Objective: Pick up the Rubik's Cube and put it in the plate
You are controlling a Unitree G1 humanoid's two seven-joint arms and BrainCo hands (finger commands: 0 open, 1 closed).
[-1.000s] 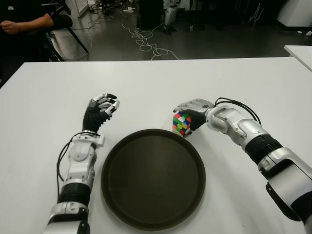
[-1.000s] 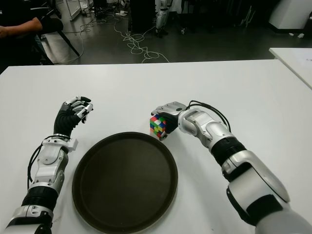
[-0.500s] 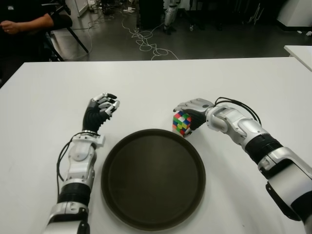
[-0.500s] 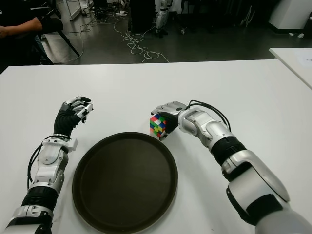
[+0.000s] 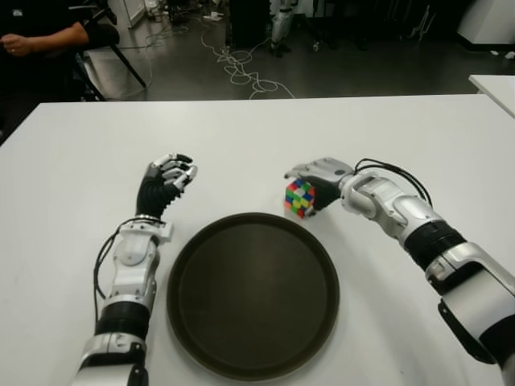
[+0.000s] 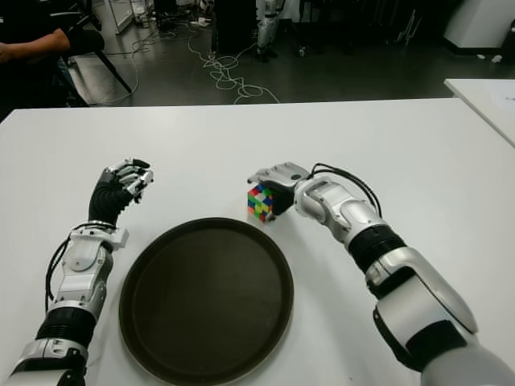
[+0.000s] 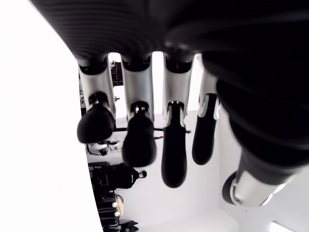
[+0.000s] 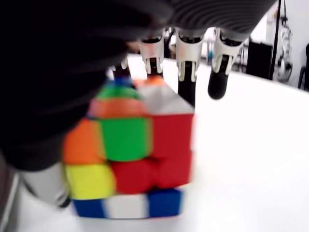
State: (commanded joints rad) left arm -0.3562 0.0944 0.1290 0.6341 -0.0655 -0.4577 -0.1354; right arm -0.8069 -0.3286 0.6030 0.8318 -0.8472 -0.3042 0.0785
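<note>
The Rubik's Cube (image 5: 299,198) sits tilted just past the far right rim of the round dark plate (image 5: 252,354) on the white table (image 5: 96,153). My right hand (image 5: 320,178) is shut on it from the right, fingers over its top and thumb lower on its side. The right wrist view shows the Rubik's Cube (image 8: 130,154) against the palm with the fingers (image 8: 186,82) reaching beyond it. I cannot tell whether it touches the table. My left hand (image 5: 166,178) shows left of the plate, its loosely bent fingers (image 7: 140,145) holding nothing.
A seated person's arm (image 5: 40,36) is at the far left beyond the table. Cables (image 5: 241,68) lie on the floor behind. Another white table's corner (image 5: 495,84) shows at the right edge.
The right hand and the cube have shifted slightly away from the plate's rim, or upward. The left hand has stayed put.
</note>
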